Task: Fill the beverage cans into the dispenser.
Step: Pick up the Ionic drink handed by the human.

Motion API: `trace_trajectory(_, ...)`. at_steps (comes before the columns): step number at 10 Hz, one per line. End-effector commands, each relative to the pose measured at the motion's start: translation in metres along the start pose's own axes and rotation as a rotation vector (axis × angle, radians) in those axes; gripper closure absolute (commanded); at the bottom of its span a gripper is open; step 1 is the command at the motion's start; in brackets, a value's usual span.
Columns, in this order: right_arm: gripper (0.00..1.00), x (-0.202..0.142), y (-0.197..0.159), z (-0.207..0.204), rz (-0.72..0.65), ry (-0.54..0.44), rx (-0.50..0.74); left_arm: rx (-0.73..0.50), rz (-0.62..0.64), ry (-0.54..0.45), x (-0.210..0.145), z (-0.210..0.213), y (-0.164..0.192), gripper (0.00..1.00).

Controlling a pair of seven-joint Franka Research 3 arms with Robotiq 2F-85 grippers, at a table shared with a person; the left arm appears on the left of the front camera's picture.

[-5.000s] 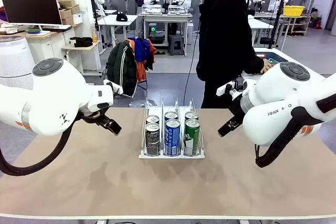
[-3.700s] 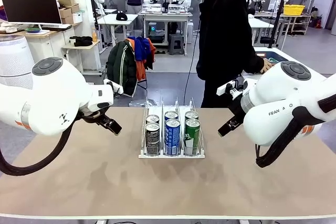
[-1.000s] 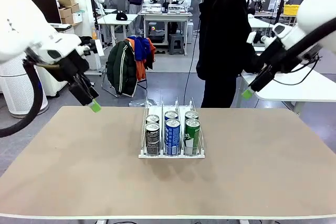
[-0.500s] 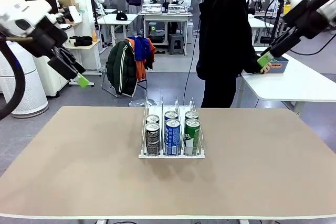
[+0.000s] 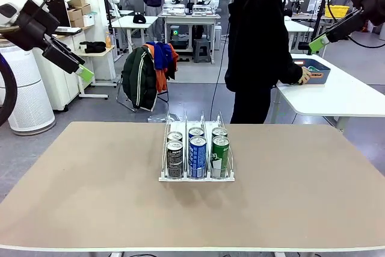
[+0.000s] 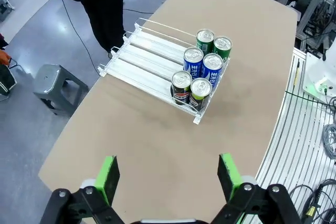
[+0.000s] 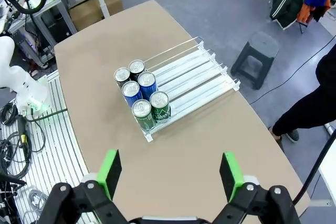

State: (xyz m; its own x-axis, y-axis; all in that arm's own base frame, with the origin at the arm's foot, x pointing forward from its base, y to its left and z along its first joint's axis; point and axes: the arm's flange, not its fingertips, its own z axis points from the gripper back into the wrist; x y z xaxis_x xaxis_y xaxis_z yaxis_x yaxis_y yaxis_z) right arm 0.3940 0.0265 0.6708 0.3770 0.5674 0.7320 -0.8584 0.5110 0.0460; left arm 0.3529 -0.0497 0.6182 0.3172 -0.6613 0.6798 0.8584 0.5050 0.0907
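Six beverage cans (image 5: 197,156) sit in the dispenser (image 5: 196,179); left fingers (image 6: 107,178) and right fingers (image 7: 111,171) gape empty.

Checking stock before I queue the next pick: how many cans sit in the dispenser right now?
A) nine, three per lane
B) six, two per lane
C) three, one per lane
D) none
B: the dispenser holds two black cans, two blue cans and two green cans, one pair per lane, grouped at its robot-side end.
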Motion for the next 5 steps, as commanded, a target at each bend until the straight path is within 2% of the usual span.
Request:
trace_trajectory(1, 0.0, 0.0017, 0.002, -0.0077, 0.008, 0.01, 0.02, -0.025, -0.019, 0.016, -0.0012, -0.0059, -0.0011, 0.0)
trace_trajectory(4, 0.0, 0.0017, 0.0018, -0.0047, 0.004, 0.009, 0.007, -0.015, -0.005, 0.011, 0.0004, -0.0042, -0.002, 0.0)
trace_trajectory(5, 0.0, 0.0062, 0.0046, 0.0001, 0.001, 0.067, 0.061, -0.001, 0.032, 0.042, 0.003, -0.0019, 0.0027, 0.0)
